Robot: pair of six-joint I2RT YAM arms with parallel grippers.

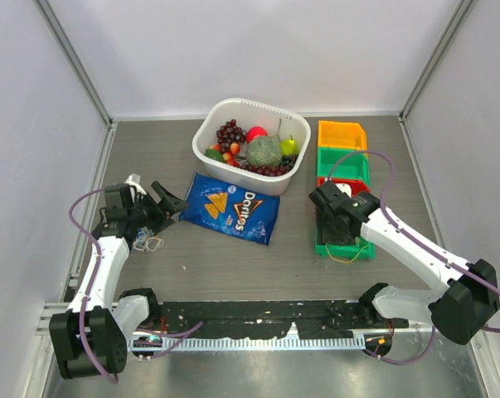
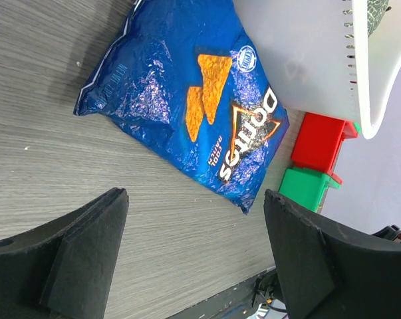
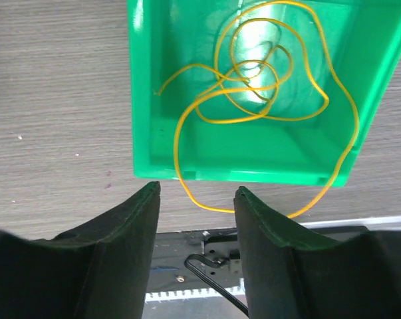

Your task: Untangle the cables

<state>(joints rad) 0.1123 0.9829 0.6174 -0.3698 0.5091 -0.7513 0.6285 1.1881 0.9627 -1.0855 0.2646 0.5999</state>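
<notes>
Plainly, the left fingers (image 2: 87, 246) and the right fingers (image 3: 114, 246) both stand open, holding nothing.
Nearest, a white cable bunch (image 1: 149, 242) lies on the tabletop (image 1: 233, 265), just on the near side of the widely spread left fingers. The yellow cable (image 3: 250, 74) coils in the green bin (image 3: 147, 80), one loop spilling over the near wall onto the tabletop just beyond the right fingers, touching neither. Farther off lie a blue chip bag (image 1: 231, 207) and, behind it, a white basket (image 1: 201, 133) of fruit (image 1: 264, 151).
</notes>
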